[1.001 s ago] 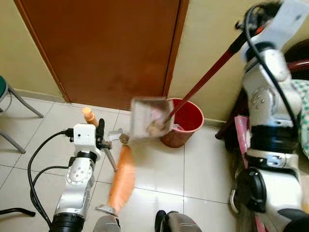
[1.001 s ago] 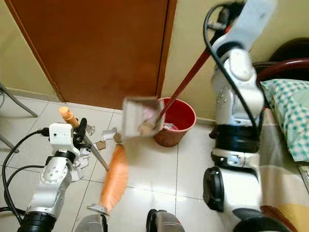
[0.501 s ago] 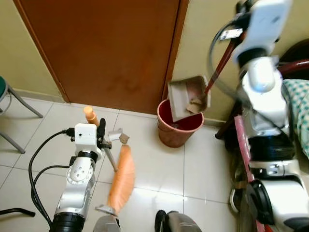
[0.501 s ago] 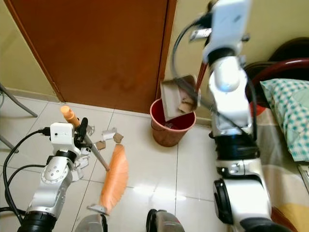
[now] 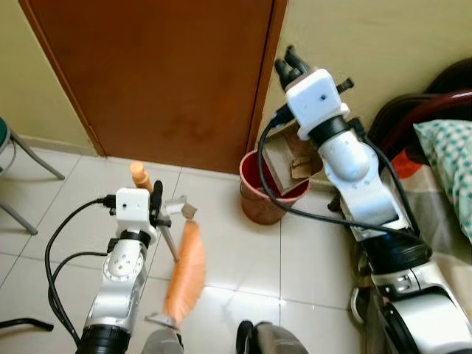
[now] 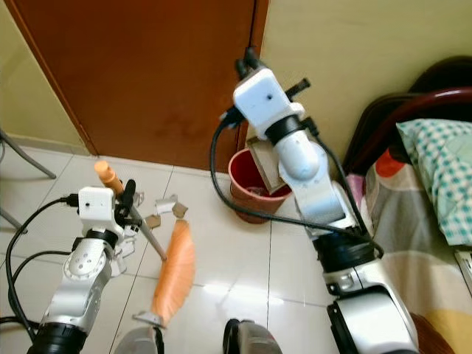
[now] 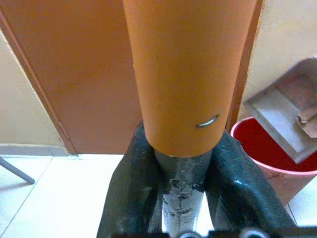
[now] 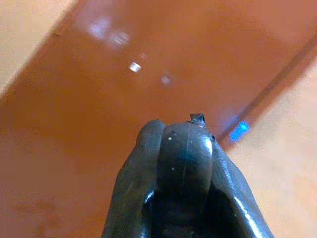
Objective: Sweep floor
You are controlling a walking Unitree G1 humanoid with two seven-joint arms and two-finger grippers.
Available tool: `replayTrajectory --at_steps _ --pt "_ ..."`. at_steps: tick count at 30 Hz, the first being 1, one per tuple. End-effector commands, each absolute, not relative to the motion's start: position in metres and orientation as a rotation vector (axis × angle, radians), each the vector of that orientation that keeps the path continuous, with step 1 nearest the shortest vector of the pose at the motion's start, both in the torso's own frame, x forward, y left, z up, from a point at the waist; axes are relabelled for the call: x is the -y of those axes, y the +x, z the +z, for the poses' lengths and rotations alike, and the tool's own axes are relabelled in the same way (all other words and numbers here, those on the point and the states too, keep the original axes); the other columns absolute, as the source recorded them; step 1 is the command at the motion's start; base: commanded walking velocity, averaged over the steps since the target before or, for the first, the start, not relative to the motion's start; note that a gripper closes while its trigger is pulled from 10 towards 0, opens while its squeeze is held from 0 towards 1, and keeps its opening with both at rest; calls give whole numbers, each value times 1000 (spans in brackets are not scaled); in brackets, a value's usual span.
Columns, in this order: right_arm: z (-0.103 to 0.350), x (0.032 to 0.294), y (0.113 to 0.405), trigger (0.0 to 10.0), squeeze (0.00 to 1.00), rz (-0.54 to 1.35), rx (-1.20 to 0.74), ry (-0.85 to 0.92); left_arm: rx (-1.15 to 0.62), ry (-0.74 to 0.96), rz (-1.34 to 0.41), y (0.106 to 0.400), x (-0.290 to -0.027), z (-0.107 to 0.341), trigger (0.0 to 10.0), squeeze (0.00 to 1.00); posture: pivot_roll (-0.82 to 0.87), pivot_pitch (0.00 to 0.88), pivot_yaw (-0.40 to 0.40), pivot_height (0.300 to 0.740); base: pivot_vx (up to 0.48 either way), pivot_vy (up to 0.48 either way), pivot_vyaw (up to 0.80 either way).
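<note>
Over red bucket [image 5: 269,198], dustpan [image 5: 289,160] now steeper.

Open tile [image 5: 243,258] beside the broom [image 5: 186,271]; bucket [image 5: 262,203] against the door [image 5: 162,74].

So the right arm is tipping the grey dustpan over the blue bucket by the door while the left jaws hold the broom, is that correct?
Nearly: the bucket is red, not blue, as the left eye view shows. The rest holds: the right arm tilts the grey dustpan over it beside the door, and the left gripper is clamped on the broom handle.
</note>
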State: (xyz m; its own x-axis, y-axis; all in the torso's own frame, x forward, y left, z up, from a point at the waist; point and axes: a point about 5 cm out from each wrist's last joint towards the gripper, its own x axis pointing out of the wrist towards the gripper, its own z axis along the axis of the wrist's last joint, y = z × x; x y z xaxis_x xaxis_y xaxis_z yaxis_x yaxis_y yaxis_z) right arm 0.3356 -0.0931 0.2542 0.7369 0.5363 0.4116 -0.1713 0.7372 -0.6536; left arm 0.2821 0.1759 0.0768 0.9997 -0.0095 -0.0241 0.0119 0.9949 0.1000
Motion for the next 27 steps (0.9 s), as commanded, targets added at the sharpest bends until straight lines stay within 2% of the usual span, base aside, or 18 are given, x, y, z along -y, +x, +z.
replayTrajectory --at_steps 1,7,11,13,15,17,23,27 --pt "257 83 327 10000 0 513 683 -666 -95 153 15 275 -183 64 10000 0 -5 107 -71 740 0 0 0" --pt "239 74 323 10000 0 640 644 -748 -97 153 28 276 -183 63 10000 0 -5 102 -75 740 0 0 0" --pt "239 76 323 10000 0 635 654 -763 -99 147 18 276 -183 63 10000 0 -4 102 -76 740 0 0 0" --pt "257 78 324 10000 0 547 758 -761 -96 148 19 276 -183 63 10000 0 -5 100 -76 740 0 0 0" --pt "290 82 317 10000 0 444 909 -639 -95 147 18 277 -182 63 10000 0 -5 100 -76 740 0 0 0" --pt "316 87 321 10000 0 358 903 -440 -94 148 18 277 -182 63 10000 0 -5 100 -74 740 0 0 0" --pt "338 81 318 10000 0 356 963 -395 -91 146 16 279 -182 64 10000 0 -6 97 -74 740 0 0 0" --pt "333 70 317 10000 0 393 926 -284 -87 144 17 279 -181 65 10000 0 1 96 -78 740 0 0 0"
